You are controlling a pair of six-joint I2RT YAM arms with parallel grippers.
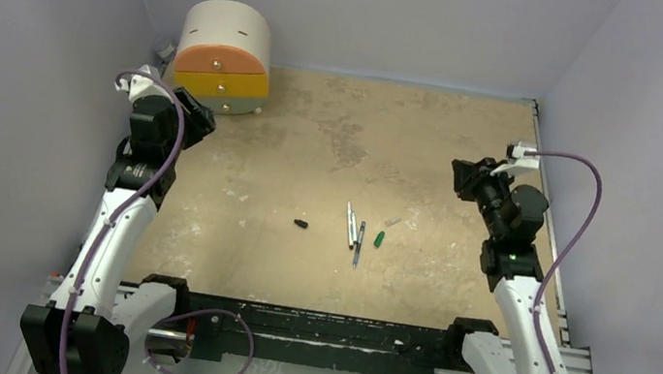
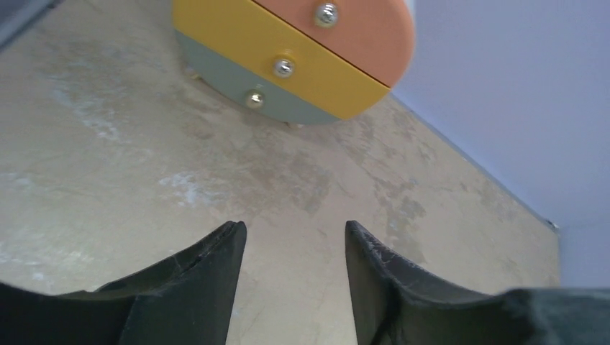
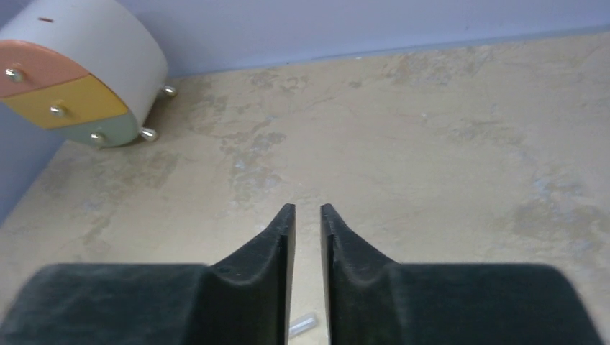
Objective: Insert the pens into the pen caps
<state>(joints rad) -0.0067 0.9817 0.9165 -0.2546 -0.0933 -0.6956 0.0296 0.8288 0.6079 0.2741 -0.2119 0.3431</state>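
Observation:
Three thin pens (image 1: 355, 229) lie close together on the tan table near its middle, with the darkest one (image 1: 358, 247) nearest the front. A black cap (image 1: 301, 224) lies to their left. A green cap (image 1: 379, 239) and a pale whitish cap (image 1: 392, 222) lie to their right. My left gripper (image 1: 201, 120) is raised at the far left, well away from them, and its jaws stand about half open and empty (image 2: 295, 230). My right gripper (image 1: 462, 178) is raised at the right. Its jaws are empty and only a narrow slit apart (image 3: 307, 210). The pale cap (image 3: 302, 323) shows through that slit.
A small round chest of drawers (image 1: 224, 55) (image 2: 288, 43) with orange, yellow and grey-green fronts stands at the back left, just beyond the left gripper. It also shows in the right wrist view (image 3: 79, 79). Lilac walls close in the table on three sides.

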